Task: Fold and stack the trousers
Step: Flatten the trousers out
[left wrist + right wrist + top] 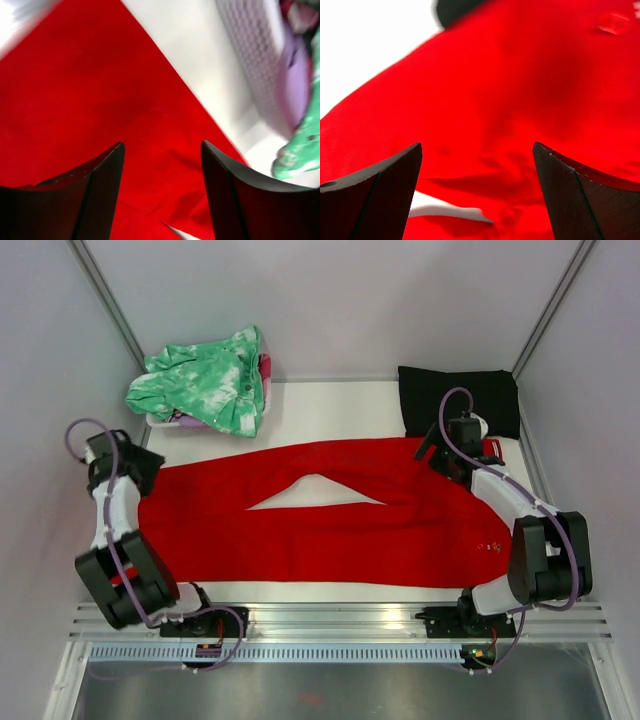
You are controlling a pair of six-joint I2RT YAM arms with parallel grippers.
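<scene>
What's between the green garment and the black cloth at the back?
Only bare white table, seen in the top view; the green garment and black cloth sit apart.

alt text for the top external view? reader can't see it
Red trousers lie spread flat across a white table, a triangular gap between the legs. The left gripper and right gripper, both open, are over their far corners; a green-and-white garment sits back left, a black cloth back right.

White tbl, red trousers flat, blk cloth far-R, basket far-L
</scene>
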